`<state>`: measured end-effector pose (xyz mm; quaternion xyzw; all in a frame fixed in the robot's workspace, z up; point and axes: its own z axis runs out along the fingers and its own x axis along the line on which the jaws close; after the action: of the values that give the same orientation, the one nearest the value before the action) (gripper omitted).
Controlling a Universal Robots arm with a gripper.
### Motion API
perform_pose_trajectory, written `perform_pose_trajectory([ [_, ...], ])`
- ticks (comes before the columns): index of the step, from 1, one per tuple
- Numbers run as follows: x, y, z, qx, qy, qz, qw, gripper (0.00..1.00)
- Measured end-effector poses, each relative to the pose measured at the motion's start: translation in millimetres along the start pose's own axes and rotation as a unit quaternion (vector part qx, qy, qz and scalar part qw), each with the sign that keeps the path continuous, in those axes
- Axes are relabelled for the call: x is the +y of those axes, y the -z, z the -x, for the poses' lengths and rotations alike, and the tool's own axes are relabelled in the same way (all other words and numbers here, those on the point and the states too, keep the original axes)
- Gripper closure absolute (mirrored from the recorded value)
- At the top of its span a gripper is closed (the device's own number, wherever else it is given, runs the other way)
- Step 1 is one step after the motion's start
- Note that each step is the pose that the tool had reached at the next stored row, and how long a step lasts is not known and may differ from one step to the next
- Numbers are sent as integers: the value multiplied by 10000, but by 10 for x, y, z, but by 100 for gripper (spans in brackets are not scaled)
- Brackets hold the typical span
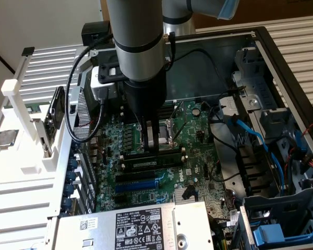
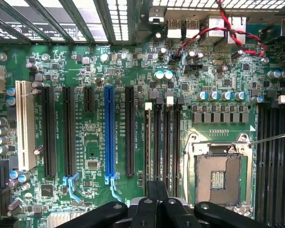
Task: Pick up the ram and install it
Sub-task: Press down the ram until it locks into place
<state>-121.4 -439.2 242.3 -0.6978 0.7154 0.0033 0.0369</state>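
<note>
The hand [image 1: 152, 147] is lowered into an open computer case [image 1: 261, 41], just above the black memory slots [image 1: 152, 154] on the green motherboard [image 1: 193, 156], in front of the CPU socket [image 1: 166, 125]. Whether the hand is closed on anything cannot be told. The ram [image 1: 148, 163] is seen as a long thin stick with a pale label strip, standing on edge among those slots, just beside the hand on the side nearer the blue slot [image 1: 138, 183]. In the wrist view the hand [image 2: 156, 206] hangs over 4 parallel memory slots [image 2: 162, 142], between the blue slot [image 2: 109, 133] and the CPU socket [image 2: 217, 178].
</note>
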Motion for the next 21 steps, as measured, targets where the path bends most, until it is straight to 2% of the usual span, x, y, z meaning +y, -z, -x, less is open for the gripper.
perform_pose_trajectory([
  [3,-3,70,4,-7,0,1,10000,90],
  [6,-3,71,4,-7,-6,0,10000,90],
  [9,-4,71,4,15,-458,-26,9989,90],
  [11,-3,71,4,22,-617,-35,9981,90],
  [13,-3,71,4,36,-930,-54,9956,90],
  [15,-3,70,4,47,-1224,-71,9924,90],
  [18,-3,70,4,61,-1660,-95,9861,90],
  [21,-3,70,4,65,-1865,-106,9824,90],
])
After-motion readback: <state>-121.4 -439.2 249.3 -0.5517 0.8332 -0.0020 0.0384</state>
